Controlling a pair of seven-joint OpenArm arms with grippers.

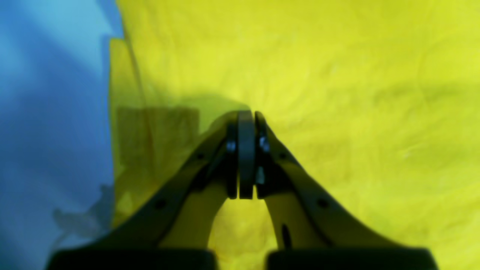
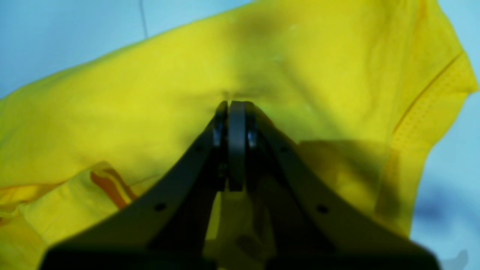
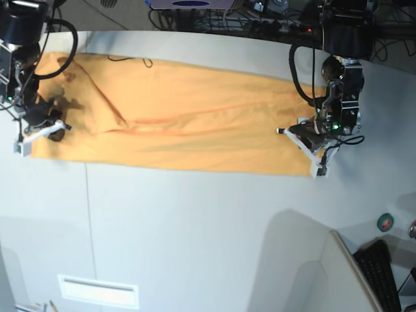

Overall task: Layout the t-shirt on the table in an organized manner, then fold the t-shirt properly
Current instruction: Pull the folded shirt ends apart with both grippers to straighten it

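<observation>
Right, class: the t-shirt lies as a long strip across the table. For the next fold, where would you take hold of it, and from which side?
Probably at the two near-edge corners of the t-shirt, coming down from above. It lies flat as a long band on the table, so pinching both ends keeps the edge straight. The left gripper and right gripper are already at those ends, both shut.

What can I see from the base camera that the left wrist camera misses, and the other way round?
Only the base view shows the whole shirt stretched long across the table, both arms, the right hand, a keyboard and a tape roll. Only the left wrist view shows the left hand up close, its jaws shut above the cloth. Both show shirt, table and left hand.
</observation>
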